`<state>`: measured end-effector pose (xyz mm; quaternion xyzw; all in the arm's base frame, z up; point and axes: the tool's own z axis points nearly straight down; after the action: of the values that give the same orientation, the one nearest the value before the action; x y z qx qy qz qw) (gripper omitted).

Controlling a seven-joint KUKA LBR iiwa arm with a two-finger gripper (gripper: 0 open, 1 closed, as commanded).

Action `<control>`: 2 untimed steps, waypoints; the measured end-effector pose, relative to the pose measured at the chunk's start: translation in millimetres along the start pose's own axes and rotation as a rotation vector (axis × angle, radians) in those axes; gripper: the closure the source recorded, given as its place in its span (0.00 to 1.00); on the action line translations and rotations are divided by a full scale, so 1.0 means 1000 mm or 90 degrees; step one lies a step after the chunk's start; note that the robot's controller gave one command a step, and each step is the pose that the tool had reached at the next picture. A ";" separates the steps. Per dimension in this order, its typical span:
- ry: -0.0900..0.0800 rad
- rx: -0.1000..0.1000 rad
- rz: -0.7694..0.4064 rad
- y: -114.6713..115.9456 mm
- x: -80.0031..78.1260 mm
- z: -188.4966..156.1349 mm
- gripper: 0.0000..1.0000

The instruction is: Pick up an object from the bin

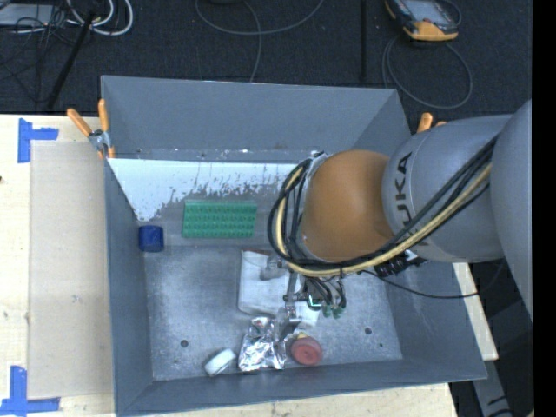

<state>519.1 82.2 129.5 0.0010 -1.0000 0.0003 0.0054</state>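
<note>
**Camera view, bin seen from above.** The gripper (291,314) hangs below the arm's orange cover, in the lower middle of the frame, over the floor of the bin (174,320). Its tip lies at the lower edge of a pale flat packet (257,283) and just above a crumpled silver foil wad (263,347). You cannot tell whether it is spread or closed, or whether it has hold of anything, because the cover and cables hide the working end.

A reddish round cap (306,351) lies against the foil wad on its right, and a small white cylinder (219,361) lies near its left. Well apart, toward the upper left, rest a green studded plate (219,220) and a blue cube (151,238).

The foil wad, being nearest the tip, is the likeliest candidate.

- **Centre:** line up over the wad's bulk, not over the seam where it meets the cap, so that only one thing is taken.
- **Grip:** foil will probably crush and slip, so close on its thickest fold.
- **Packet:** keep clear of the packet's edge, which could drag along.
- **Lift:** rise straight up and check that the wad comes with you before you move toward the right of the frame.
</note>
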 end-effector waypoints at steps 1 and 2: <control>-0.008 0.000 -0.167 0.003 0.019 0.035 0.00; -0.024 0.003 -0.300 0.019 0.038 0.055 0.00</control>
<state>480.5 101.2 75.2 0.2340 -0.9721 0.0013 -0.0130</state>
